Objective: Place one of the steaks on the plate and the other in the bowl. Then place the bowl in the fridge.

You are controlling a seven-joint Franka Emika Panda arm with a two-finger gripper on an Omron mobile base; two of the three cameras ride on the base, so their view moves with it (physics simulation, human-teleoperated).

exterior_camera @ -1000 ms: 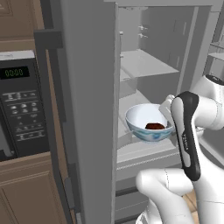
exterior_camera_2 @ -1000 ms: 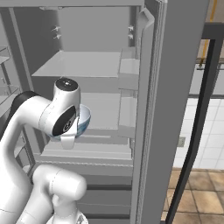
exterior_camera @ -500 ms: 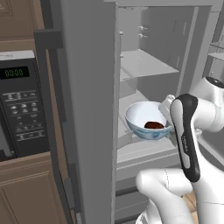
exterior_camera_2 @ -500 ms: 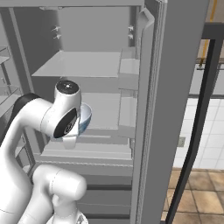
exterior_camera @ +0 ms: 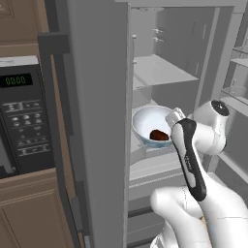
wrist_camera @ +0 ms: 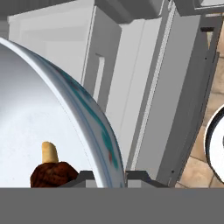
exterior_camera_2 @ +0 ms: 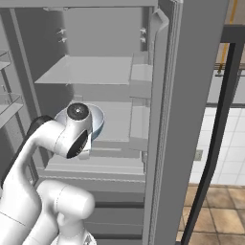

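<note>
The bowl (exterior_camera: pixel 147 123), white inside and light blue-grey outside, hangs inside the open fridge (exterior_camera: pixel 97 97) just above a middle shelf. A dark reddish-brown steak (exterior_camera: pixel 159 135) lies in it. My gripper (exterior_camera: pixel 173 117) is shut on the bowl's right rim. In the hand view the gripper (wrist_camera: pixel 105 177) pinches the rim, the bowl (wrist_camera: pixel 43 109) takes up the left side and the steak (wrist_camera: pixel 52 173) sits at its bottom. From the right base view the bowl (exterior_camera_2: pixel 98 119) peeks out behind my wrist. The plate is out of view.
A black microwave (exterior_camera: pixel 22 121) sits left of the fridge door, over wooden cabinets (exterior_camera: pixel 34 208). An upper shelf (exterior_camera_2: pixel 91 72) lies above the bowl, and door bins (exterior_camera_2: pixel 141 76) line the right side. A dark vertical bar (exterior_camera_2: pixel 215 143) and a tiled floor (exterior_camera_2: pixel 220 158) lie to the right.
The bowl with the steak has moved deeper into the fridge and slightly up, and the arm has reached forward with it. The grip is unchanged.
</note>
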